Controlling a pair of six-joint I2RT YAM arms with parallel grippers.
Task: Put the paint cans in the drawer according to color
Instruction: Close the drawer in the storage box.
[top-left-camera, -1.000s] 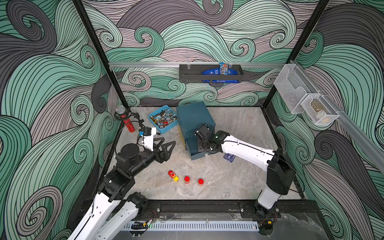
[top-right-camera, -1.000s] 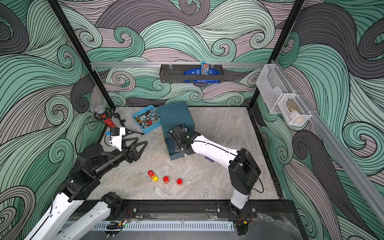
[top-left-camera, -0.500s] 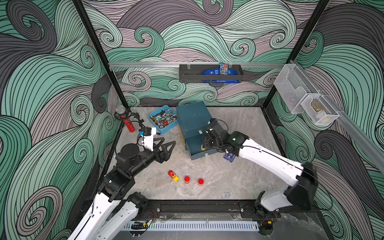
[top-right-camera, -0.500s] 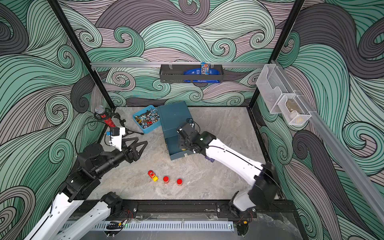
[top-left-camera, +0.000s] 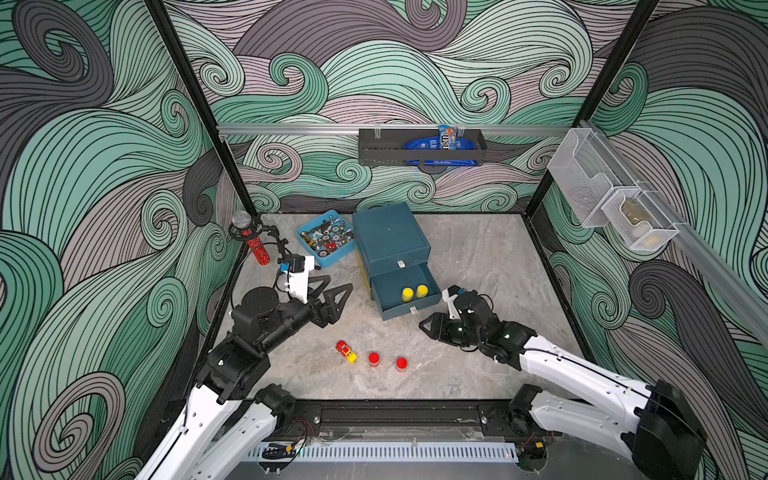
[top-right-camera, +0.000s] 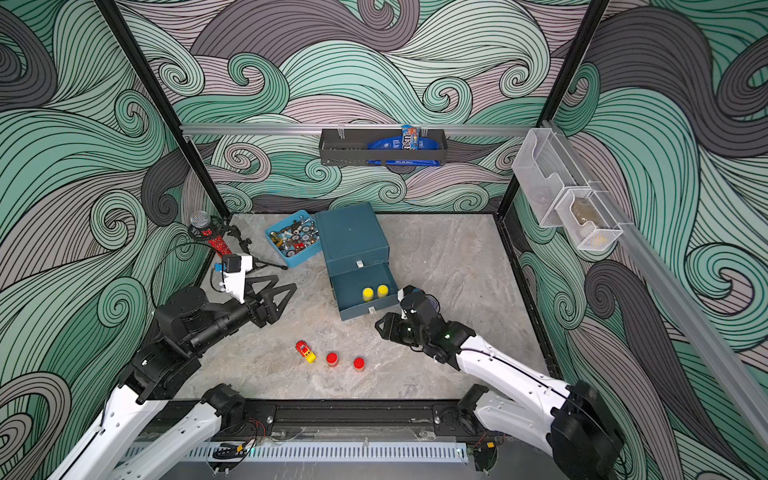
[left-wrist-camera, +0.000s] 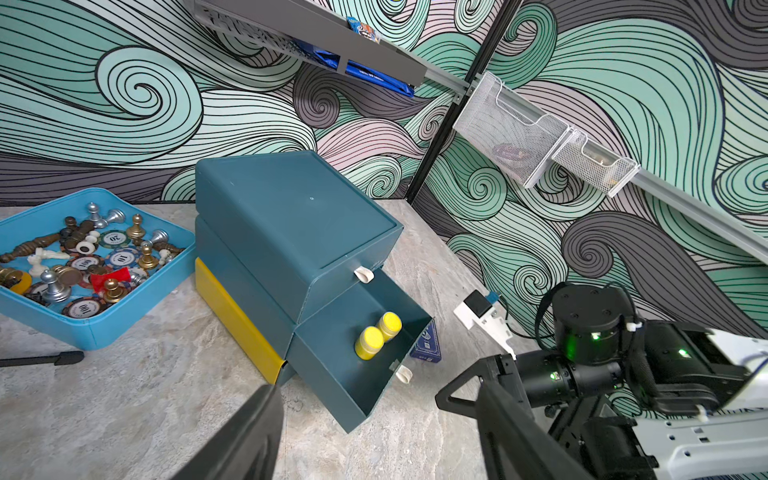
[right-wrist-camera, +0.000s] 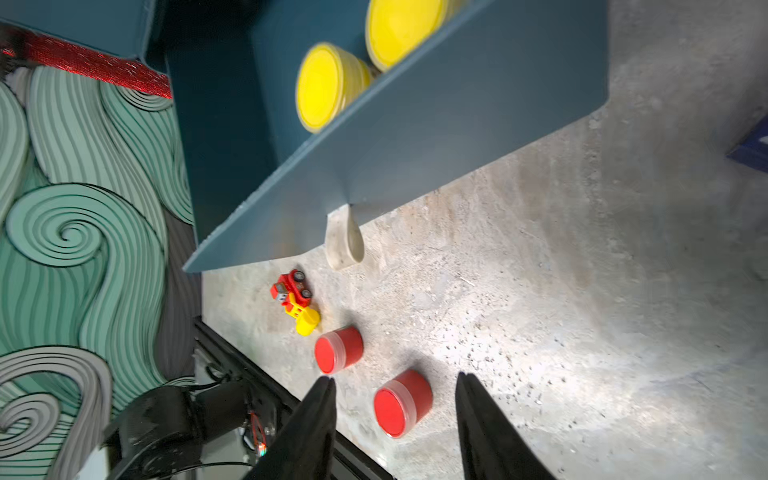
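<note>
Beside drawer (top-left-camera: 405, 311) front edge: right pincer (right-wrist-camera: 395, 378) parted, empty; left pincer (top-left-camera: 341, 281) likewise; red cans (top-left-camera: 374, 358) on open floor (top-left-camera: 478, 257).

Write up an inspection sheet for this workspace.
Surface: marble-look table, no spills seen.
Job's things: cabinet with one drawer pulled open, two yellow cans standing in it; two red cans on the table; no magenta cans seen.
Clutter: toy car beside the red cans; tray of chess pieces and chips; microphone; card box beside the drawer.
Grippers: left gripper open, empty; right gripper open, empty, pointed at the red cans.
Cables: wires loose under the front rail.
Surroundings: wave-patterned walls; shelf with packets; mesh baskets.
</note>
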